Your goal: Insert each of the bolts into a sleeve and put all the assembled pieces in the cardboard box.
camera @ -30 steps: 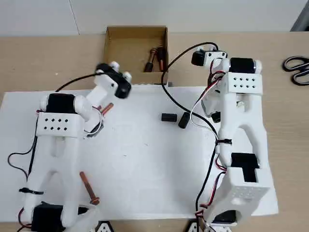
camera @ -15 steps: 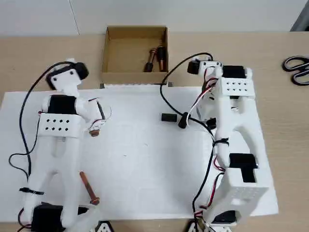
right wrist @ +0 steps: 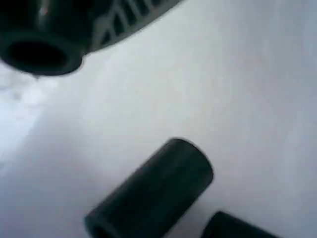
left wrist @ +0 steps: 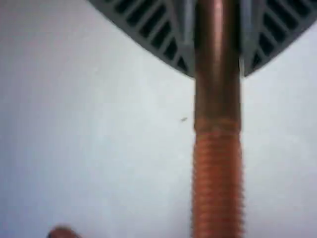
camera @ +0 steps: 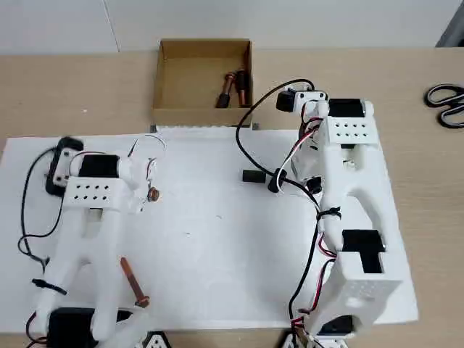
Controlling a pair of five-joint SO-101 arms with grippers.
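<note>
A wooden worktop (camera: 87, 80) fills the high view, with a pale surface (camera: 217, 22) beyond its far edge along the top of the frame. A white sheet (camera: 217, 254) covers the worktop's middle and lower part. The cardboard box (camera: 156, 80) stands at upper centre, just past the sheet's far edge, and assembled pieces (camera: 233, 88) lie in its right half. Scissors (camera: 446, 105) lie at the right edge on bare wood.

The left arm (camera: 90, 196) stands over the sheet's left side. The left jaws are closed on the smooth shank of a copper bolt (left wrist: 218, 148), one jaw on either side, and its threaded end sticks out beyond them. From above this bolt shows end-on, left of centre. A second bolt (camera: 133, 281) lies free on the sheet at lower left, beside the left arm's base.

The right arm (camera: 348, 145) stands at right. The right jaws appear to hold a gripped sleeve (right wrist: 39, 49) clear of the sheet, its open bore facing the camera. A loose sleeve (camera: 253, 176) lies on the sheet just right of centre. Another sleeve (camera: 275, 181) lies beside it, crossed by a black cable (camera: 246, 138).
</note>
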